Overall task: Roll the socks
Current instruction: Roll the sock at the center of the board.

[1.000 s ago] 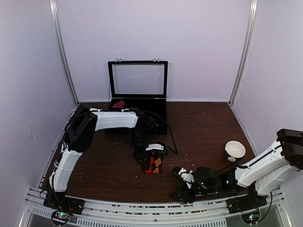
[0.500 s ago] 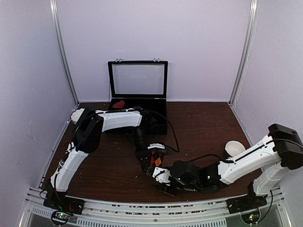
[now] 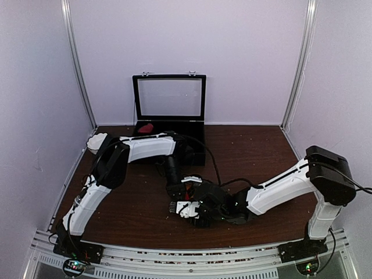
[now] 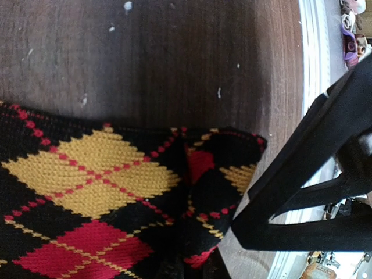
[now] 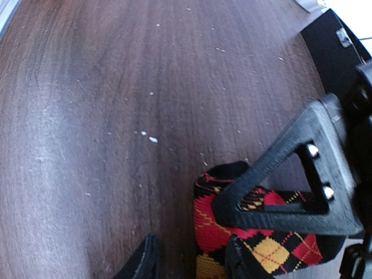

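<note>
Pinching the argyle sock (image 4: 104, 192) with the left gripper (image 3: 186, 190), clenched tight on the fabric. Straddling its edge with the right gripper (image 5: 192, 264), jaws parted, one fingertip on the sock, one on bare table (image 5: 87, 116), nothing gripped. Lying well in front of the black case (image 3: 168, 125). Probably mid-roll; next calls for closing on that edge and turning it over without loosening the fold. From above, mostly hidden under both wrists; up close, plainly doubled over.
</note>
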Action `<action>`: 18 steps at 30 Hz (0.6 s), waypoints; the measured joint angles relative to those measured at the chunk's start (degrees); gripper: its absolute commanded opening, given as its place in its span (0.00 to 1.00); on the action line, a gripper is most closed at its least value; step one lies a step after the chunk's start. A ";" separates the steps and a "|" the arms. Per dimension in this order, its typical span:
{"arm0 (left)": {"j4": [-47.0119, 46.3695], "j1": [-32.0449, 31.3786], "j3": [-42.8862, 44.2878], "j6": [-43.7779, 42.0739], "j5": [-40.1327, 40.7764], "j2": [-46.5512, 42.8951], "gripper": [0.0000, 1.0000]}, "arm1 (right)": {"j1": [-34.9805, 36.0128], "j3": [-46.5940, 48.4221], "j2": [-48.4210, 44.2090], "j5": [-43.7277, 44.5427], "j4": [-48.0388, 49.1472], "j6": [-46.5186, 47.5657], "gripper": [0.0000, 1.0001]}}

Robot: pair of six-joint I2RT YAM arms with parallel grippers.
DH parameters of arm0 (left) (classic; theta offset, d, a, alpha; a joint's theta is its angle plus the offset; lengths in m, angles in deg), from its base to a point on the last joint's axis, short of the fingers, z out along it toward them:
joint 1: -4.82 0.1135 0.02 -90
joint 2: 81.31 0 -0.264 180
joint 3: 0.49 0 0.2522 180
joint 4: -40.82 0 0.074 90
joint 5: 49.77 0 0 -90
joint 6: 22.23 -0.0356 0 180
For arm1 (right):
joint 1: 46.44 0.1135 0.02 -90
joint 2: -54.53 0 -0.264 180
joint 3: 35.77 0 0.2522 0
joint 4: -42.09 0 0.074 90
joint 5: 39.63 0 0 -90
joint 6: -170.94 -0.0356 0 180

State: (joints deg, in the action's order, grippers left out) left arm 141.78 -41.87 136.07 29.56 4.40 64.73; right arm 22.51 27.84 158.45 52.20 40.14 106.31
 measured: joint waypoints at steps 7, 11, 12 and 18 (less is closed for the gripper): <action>1.62 0.26 0.00 -2.40 -1.11 0.55 0.00 | -0.20 1.60 2.21 -1.40 -0.66 -0.04 0.33; 1.99 0.26 -0.02 -4.57 -1.49 0.57 0.00 | -1.14 1.55 2.78 -1.97 -0.02 -0.72 0.33; 2.05 0.26 -0.04 -5.07 -1.51 0.57 0.00 | -1.42 1.53 2.80 -2.19 0.17 -0.98 0.33; 3.08 0.44 0.66 -7.17 -1.73 1.31 0.05 | -2.49 1.42 2.80 -4.28 0.50 -1.42 0.32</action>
State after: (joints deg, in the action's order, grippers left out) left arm 144.86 -41.44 136.73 22.39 2.67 66.04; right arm 20.02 29.26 161.25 47.91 40.65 104.89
